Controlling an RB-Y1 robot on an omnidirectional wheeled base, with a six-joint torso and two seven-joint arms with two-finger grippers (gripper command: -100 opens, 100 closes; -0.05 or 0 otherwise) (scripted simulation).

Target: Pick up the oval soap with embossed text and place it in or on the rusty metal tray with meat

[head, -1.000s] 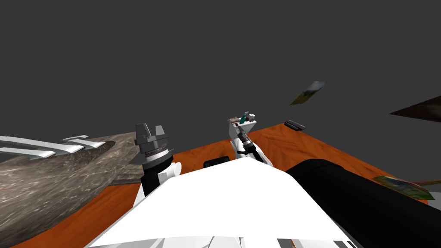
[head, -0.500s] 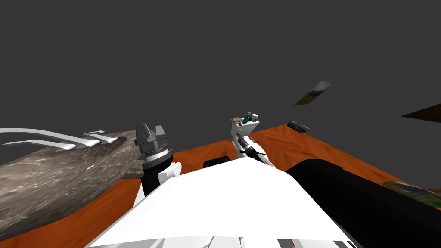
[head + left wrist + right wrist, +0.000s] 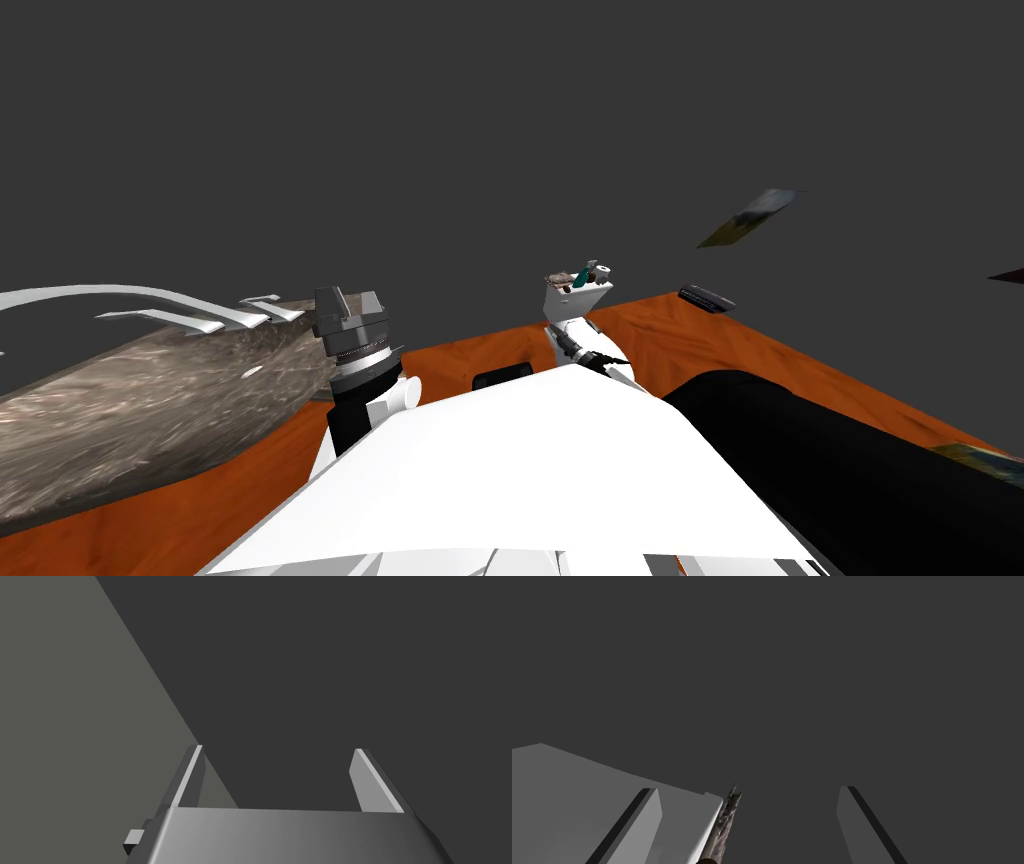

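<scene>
A small white stand (image 3: 573,298) rises from the orange-brown floor ahead. On its top lie a brownish tray-like thing (image 3: 560,277), a teal item (image 3: 581,274) and a small white roll (image 3: 603,268). My right forearm (image 3: 592,354) reaches up just below this stand. The right gripper (image 3: 748,790) is open and holds nothing; a white slab (image 3: 587,786) and a thin mottled brown-grey edge (image 3: 727,818) lie by one finger. My left gripper (image 3: 350,295) is raised at the left, open (image 3: 277,749) and empty.
A mottled grey counter (image 3: 130,400) with curved white fittings (image 3: 190,312) spreads at the left. A large black shape (image 3: 840,470) lies at the right. A dark flat object (image 3: 707,298) sits where the floor meets the wall, and a small picture (image 3: 752,215) hangs on the dark wall.
My view has swung, so the counter, stand and picture have all slid rightward. The right forearm sits slightly lower against the stand. Both grippers stay open.
</scene>
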